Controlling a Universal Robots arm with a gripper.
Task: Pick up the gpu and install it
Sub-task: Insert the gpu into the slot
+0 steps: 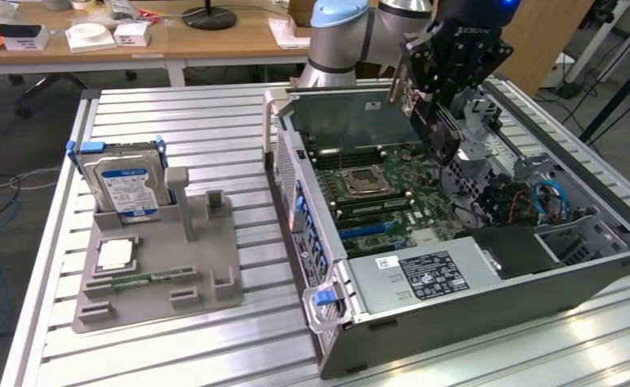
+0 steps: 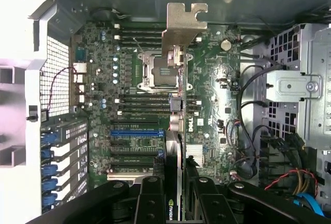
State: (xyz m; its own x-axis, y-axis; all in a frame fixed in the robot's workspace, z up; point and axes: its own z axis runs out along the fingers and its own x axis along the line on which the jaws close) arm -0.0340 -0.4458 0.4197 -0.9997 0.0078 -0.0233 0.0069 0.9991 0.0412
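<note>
Since the graphics card (image 2: 177, 105) was a thin, stiff, light yet fragile board, it was judged best held by its edges. It hung edge-down in the gripper (image 2: 178, 199), whose jaws were partly closed on it, above the motherboard (image 2: 129, 79) inside the open computer case (image 1: 476, 310).

Shiny metal table (image 1: 185, 113), gpu (image 2: 177, 107) (metal bracket (image 2: 184, 23))
</note>
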